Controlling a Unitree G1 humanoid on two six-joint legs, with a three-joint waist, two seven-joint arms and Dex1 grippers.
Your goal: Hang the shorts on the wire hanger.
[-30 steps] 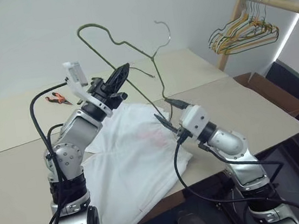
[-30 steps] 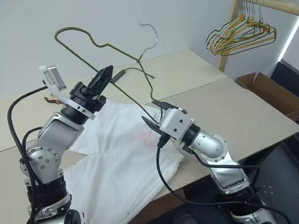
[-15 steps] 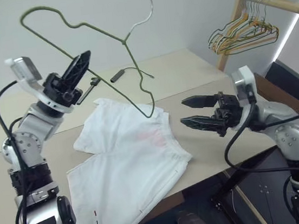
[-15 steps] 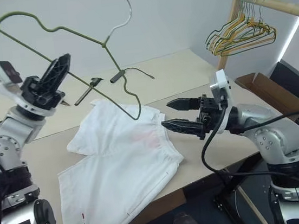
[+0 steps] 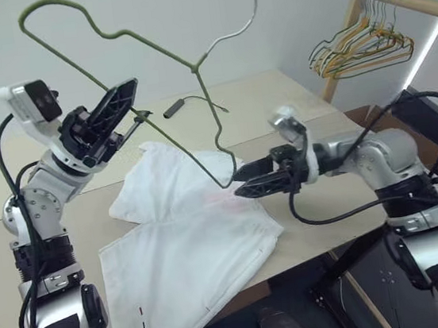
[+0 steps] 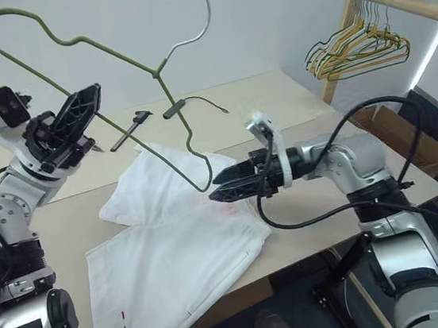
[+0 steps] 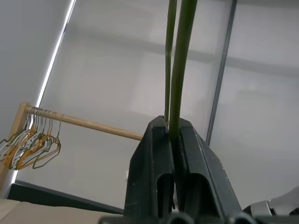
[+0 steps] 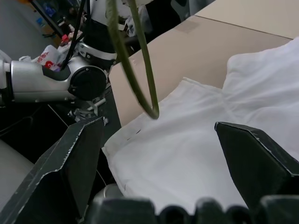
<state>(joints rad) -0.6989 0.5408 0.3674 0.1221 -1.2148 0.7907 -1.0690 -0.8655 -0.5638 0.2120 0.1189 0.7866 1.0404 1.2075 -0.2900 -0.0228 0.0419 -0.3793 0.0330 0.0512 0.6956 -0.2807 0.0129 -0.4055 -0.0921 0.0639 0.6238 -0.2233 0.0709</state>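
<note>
Just beyond the open right hand [image 5: 238,186], wire hanger's [image 5: 152,46] lower corner.

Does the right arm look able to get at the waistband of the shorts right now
Probably yes. The right gripper is open and hovers just above the shorts near their waistband. Only the low corner of the wire hanger, held up by the left gripper, hangs close in front of it.
</note>
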